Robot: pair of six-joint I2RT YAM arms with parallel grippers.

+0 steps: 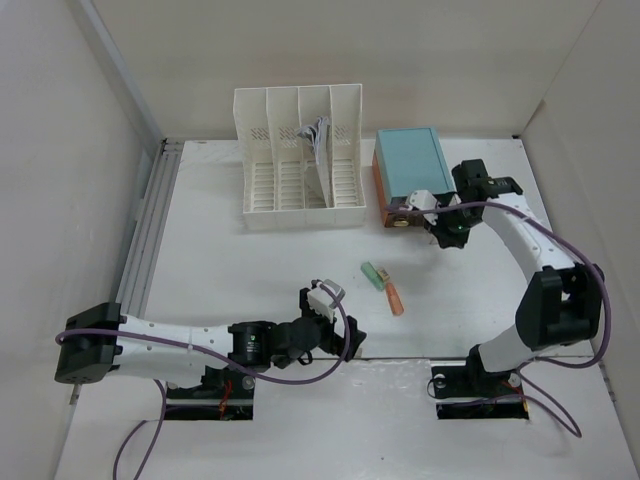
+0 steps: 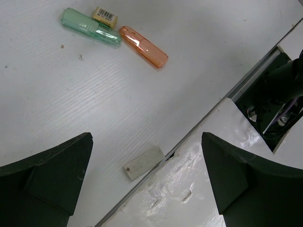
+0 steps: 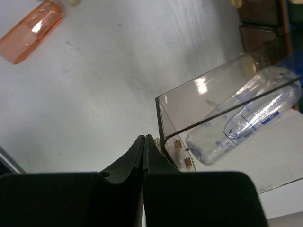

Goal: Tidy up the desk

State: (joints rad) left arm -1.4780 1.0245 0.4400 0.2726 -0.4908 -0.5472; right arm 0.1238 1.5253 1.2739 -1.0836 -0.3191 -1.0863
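The desk (image 1: 220, 260) fills the space under both arms, a flat white top whose near edge is broken by two rectangular cut-outs (image 1: 205, 402) where the arm bases sit. The left arm lies low and stretches right along this near edge. The left gripper (image 2: 146, 136) hangs above the bare top with its black fingers (image 2: 57, 170) spread wide and nothing between them. Below the gap lies a small grey plate (image 2: 143, 162), right at the seam where the matte top meets a glossier strip.

Further in, near the middle of the desk, a green highlighter (image 2: 90, 27) and an orange highlighter (image 2: 143, 46) lie almost end to end, with a small yellow eraser (image 2: 104, 15) just beside the green one.

Beyond them, the right arm arches up and back to the teal-topped drawer box (image 1: 410, 165). The right gripper (image 3: 144, 139) has its fingers pressed together, tips just beside the corner of a clear drawer (image 3: 189, 109) pulled out of the box. A clear plastic bottle (image 3: 246, 120) with blue print lies inside.

Farthest back, left of the box, stands a white slotted file rack (image 1: 300, 185) with papers (image 1: 318, 140) in one slot.
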